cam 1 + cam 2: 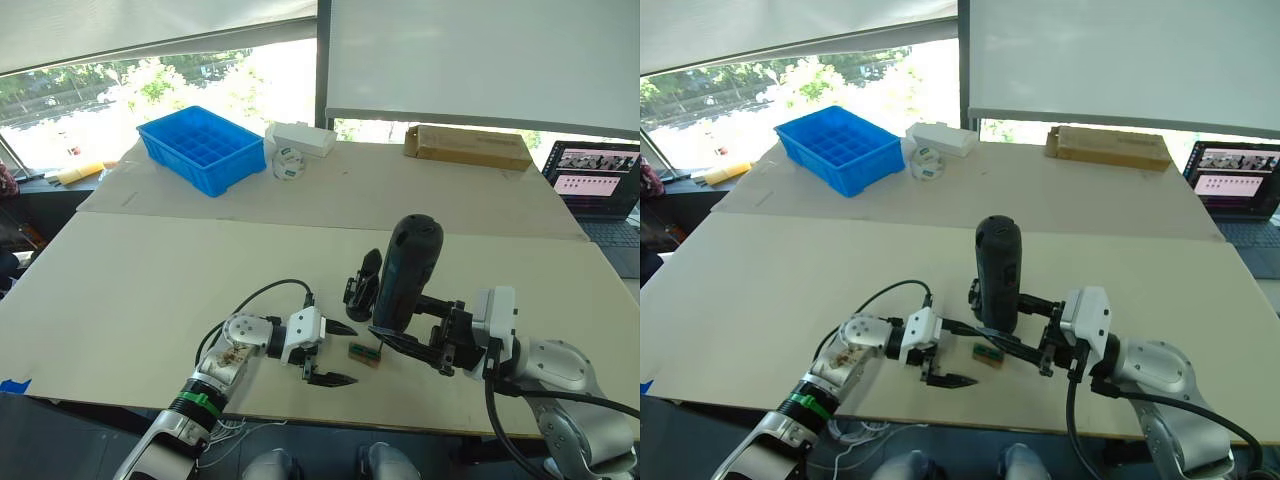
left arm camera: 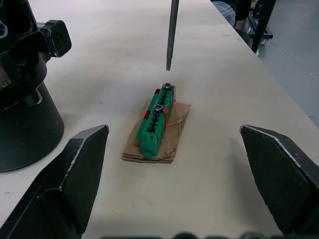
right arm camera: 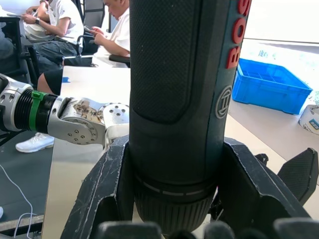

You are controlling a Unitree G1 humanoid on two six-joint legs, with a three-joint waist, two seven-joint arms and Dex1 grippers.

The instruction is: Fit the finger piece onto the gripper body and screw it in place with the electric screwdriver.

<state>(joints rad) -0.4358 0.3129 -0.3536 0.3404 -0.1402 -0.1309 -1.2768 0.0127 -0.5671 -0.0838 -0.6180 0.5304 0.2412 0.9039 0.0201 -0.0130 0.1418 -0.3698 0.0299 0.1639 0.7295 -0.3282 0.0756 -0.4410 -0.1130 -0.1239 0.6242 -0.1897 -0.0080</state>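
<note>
Black electric screwdriver point(image 1: 408, 270) stands upright, clamped in the right gripper point(image 1: 412, 335), just beside the gripper body point(image 1: 364, 285).
The left wrist view shows its metal bit point(image 2: 172, 34) hanging just above a green block point(image 2: 156, 121) with 2 screws; the left gripper point(image 1: 333, 353) gapes empty beside the block.

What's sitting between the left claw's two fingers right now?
The green block on its cardboard scrap, untouched, with the screwdriver bit hanging over its far end, in the left wrist view.
</note>
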